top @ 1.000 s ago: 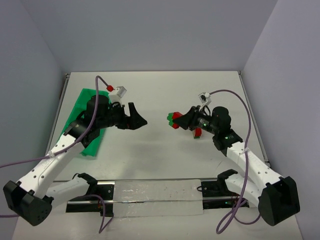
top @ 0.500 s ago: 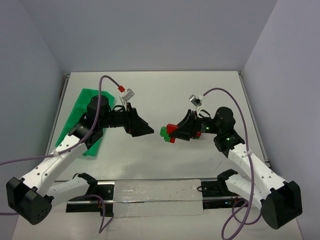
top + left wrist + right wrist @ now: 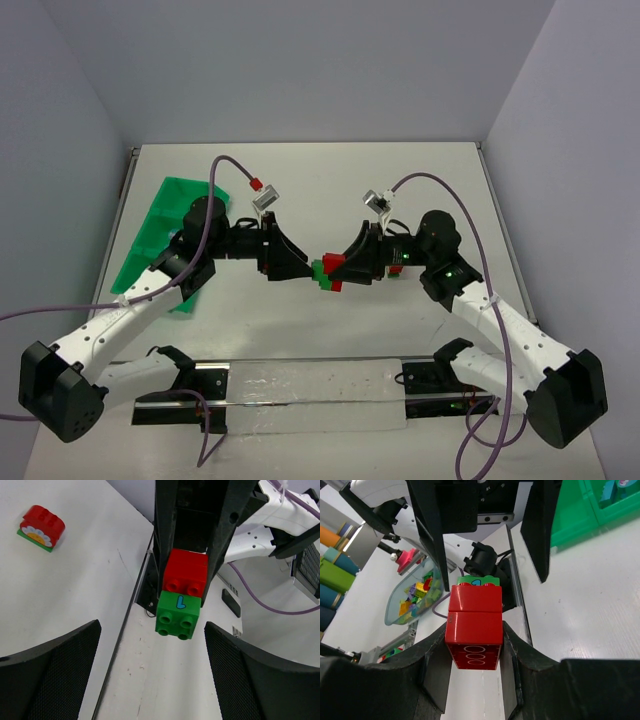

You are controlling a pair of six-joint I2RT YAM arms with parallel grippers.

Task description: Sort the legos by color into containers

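Top view: the right claw [image 3: 350, 270] was clamped on a red-and-green lego stack [image 3: 326, 272] above the counter [image 3: 400, 180], its green end pointing left at the left claw [image 3: 298, 268], whose jaws stood apart.

Left wrist: the green brick [image 3: 177, 615] hung between the fingers [image 3: 55, 675], touching neither. An off-centre squeeze could twist the stack loose.

Right wrist: past the red bricks [image 3: 472, 625], the long axis ran straight out from the claw.

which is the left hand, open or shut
Open. The left hand has its fingers wide apart either side of the brick stack, not touching it.
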